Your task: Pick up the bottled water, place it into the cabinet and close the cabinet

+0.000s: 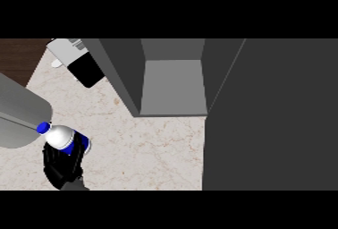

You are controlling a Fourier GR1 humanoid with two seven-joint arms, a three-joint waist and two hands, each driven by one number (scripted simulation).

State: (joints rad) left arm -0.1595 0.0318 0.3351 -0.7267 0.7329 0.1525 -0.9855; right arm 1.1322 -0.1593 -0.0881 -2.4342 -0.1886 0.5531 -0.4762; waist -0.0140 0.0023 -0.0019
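Head view looks steeply, perhaps closely, onto counter (pixel 152 150).

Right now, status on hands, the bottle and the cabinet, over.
Left hand shut on bottled water, at lower left. Right hand not in view. Cabinet open, door swung out at right.

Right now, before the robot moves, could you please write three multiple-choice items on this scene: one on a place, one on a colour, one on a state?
1. Where is the bottled water?
A. standing alone at the view's top
B. held in the left robot hand, at the lower left
C. lying at the view's right edge

2. What colour is the cap?
A. red
B. green
C. blue

3. How is the cabinet?
A. open
B. shut
C. tipped on its side

Answers:
1 B, because black fingers curl round the bottle.
2 C, because the cap is plainly blue.
3 A, because the cabinet's bare grey inside shows.
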